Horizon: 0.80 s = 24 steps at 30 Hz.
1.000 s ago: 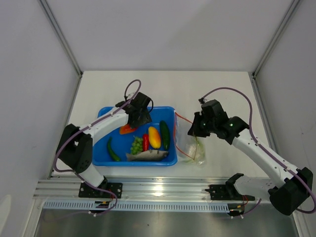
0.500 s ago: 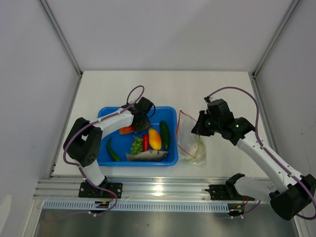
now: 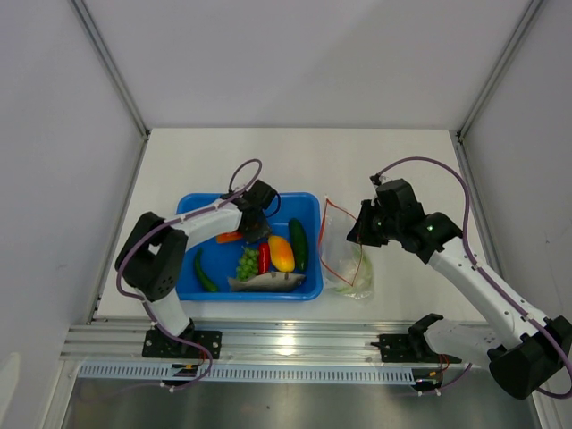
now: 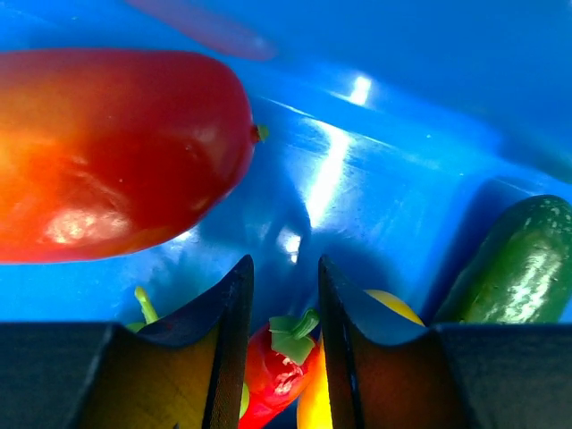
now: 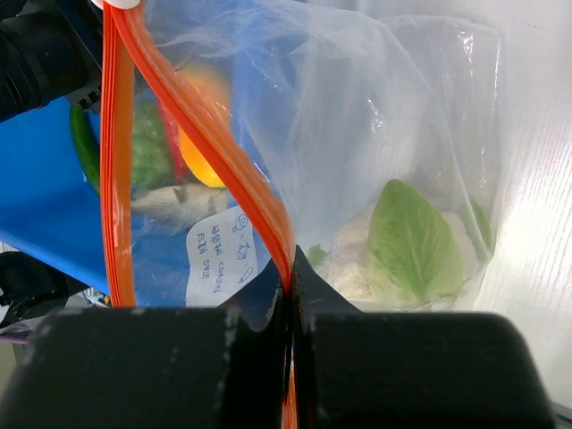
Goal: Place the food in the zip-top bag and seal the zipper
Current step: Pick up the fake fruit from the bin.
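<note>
The food lies in the blue tray (image 3: 295,197): tomato (image 3: 230,237), red chili (image 3: 264,257), mango (image 3: 281,251), cucumber (image 3: 298,243), grapes (image 3: 247,263), fish (image 3: 265,281) and green pepper (image 3: 205,271). My left gripper (image 3: 256,230) is low in the tray. In the left wrist view it (image 4: 284,264) is open, with the chili (image 4: 273,371) showing between its fingers, the tomato (image 4: 107,152) at upper left and the cucumber (image 4: 518,259) at right. My right gripper (image 3: 357,236) is shut on the zipper (image 5: 223,152) of the clear zip-top bag (image 3: 344,255), which holds the cauliflower (image 5: 402,241).
The tray sits just left of the bag on the white table. Grey walls and metal posts enclose the table on three sides. A metal rail (image 3: 286,344) runs along the near edge.
My left gripper has moved from the tray's back edge forward and down, over the chili. My right gripper shifted slightly right with the bag's mouth, then held still.
</note>
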Each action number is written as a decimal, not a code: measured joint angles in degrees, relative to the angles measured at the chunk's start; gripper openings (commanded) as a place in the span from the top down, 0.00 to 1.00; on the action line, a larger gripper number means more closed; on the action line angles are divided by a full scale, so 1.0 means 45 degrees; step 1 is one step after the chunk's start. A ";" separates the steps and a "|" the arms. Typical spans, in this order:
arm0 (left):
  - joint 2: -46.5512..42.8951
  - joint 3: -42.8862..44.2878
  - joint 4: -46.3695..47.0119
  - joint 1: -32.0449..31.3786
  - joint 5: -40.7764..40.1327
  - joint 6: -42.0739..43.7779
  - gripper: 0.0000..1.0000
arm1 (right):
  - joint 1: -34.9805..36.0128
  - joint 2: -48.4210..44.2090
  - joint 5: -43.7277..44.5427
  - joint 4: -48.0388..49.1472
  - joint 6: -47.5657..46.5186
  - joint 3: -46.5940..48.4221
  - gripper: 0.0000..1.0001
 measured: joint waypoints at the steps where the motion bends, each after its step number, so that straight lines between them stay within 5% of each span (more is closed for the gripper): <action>1: -0.0053 -0.0092 0.0131 0.0000 -0.0010 0.0000 0.63 | -0.0005 -0.0005 -0.0015 0.0000 0.0000 0.0000 1.00; 17: -0.0709 -0.0860 0.0588 0.0010 0.0345 -0.0005 0.71 | -0.0024 -0.0010 -0.0039 0.0015 0.0000 0.0000 1.00; 20: -0.0845 -0.0908 0.0588 0.0010 0.0325 -0.0024 0.83 | -0.0024 -0.0010 -0.0049 0.0015 0.0005 -0.0015 1.00; 24: -0.1127 -0.0957 0.0549 0.0010 0.0291 -0.0005 0.73 | -0.0039 -0.0039 -0.0049 0.0015 0.0000 -0.0044 1.00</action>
